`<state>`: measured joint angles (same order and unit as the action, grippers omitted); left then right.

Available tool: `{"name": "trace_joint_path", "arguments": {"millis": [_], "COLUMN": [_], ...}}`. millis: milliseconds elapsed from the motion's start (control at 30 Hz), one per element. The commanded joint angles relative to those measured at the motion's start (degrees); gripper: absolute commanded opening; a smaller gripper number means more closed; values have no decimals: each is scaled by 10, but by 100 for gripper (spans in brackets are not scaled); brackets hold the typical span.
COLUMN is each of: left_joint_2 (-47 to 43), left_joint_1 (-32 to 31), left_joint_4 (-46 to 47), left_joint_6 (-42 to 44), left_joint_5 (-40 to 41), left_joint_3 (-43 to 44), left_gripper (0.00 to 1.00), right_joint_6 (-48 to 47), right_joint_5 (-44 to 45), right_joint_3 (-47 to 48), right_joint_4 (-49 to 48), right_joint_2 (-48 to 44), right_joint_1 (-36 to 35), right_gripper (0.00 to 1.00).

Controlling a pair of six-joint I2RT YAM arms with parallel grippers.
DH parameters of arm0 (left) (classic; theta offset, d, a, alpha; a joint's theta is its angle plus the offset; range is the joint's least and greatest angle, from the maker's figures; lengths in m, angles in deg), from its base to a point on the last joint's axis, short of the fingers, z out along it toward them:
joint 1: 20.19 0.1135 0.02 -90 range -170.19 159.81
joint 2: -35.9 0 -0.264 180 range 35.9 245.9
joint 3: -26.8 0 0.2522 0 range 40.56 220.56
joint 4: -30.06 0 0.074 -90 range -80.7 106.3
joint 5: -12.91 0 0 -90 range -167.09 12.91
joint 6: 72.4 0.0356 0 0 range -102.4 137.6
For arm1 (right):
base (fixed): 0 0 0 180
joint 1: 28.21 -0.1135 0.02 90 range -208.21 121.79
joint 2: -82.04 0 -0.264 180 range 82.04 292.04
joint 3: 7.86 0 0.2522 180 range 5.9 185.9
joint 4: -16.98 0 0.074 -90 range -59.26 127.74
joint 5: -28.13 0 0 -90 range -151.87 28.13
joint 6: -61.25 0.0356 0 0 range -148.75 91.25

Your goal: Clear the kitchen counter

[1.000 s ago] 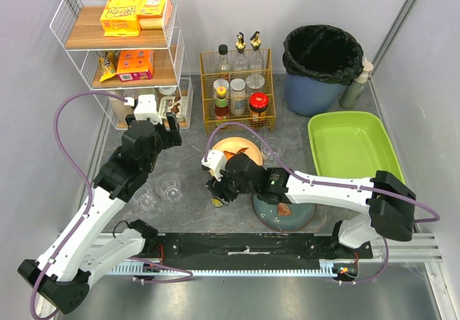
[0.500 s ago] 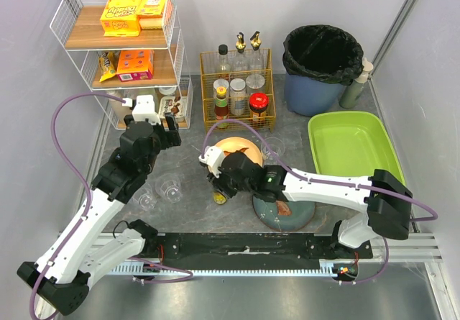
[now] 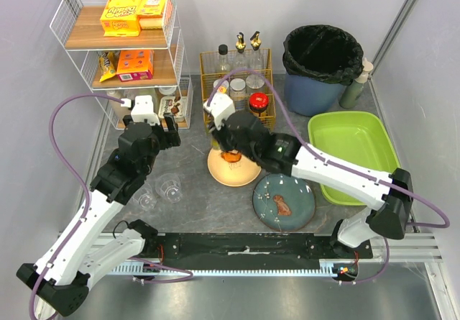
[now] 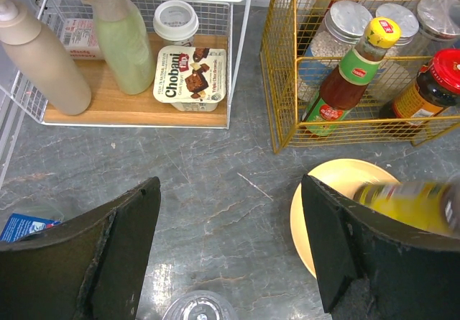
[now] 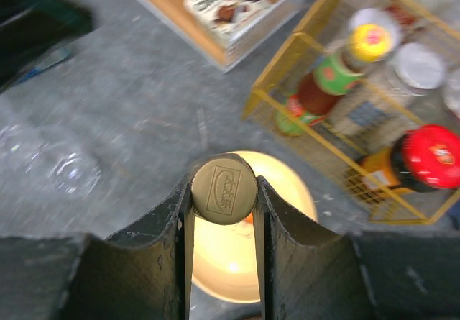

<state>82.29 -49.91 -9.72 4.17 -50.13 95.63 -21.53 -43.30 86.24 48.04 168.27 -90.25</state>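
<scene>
The dark grey stone-patterned kitchen counter carries a yellow plate, a blue plate with a brown scrap, and three clear glasses. My right gripper is shut on a yellow bottle with a gold cap and holds it above the yellow plate. The bottle shows blurred at the right of the left wrist view. My left gripper is open and empty over bare counter, just in front of the white wire rack.
A yellow wire basket of sauce bottles and jars stands behind the yellow plate. A black-lined bin is at the back right, with a lime-green tray in front of it. The rack's bottom shelf holds bottles and a yoghurt cup.
My right gripper has lifted the bottle from the counter near the blue plate and carried it back over the yellow plate. The blue plate is now uncovered. The left arm has hardly moved.
</scene>
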Motion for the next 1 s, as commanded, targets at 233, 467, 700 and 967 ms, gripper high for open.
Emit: {"name": "trace_joint_path", "arguments": {"millis": [233,467,700,967], "left_joint_2": [-6,1,5,7], "left_joint_1": [0,0,0,0], "left_joint_4": [23,22,22,22], "left_joint_6": [-15,-15,-16,-16], "left_joint_5": [-1,-7,-9,-9], "left_joint_3": [0,0,0,-1], "left_gripper": [84,84,84,84], "right_joint_6": [-26,-28,-20,6], "right_joint_5": [82,65,67,34], "right_joint_3": [115,150,150,147], "right_joint_4": [-41,-55,-83,-88], "right_joint_2": [65,134,162,187], "right_joint_1": [120,161,176,203], "right_gripper": [10,12,10,11]}}
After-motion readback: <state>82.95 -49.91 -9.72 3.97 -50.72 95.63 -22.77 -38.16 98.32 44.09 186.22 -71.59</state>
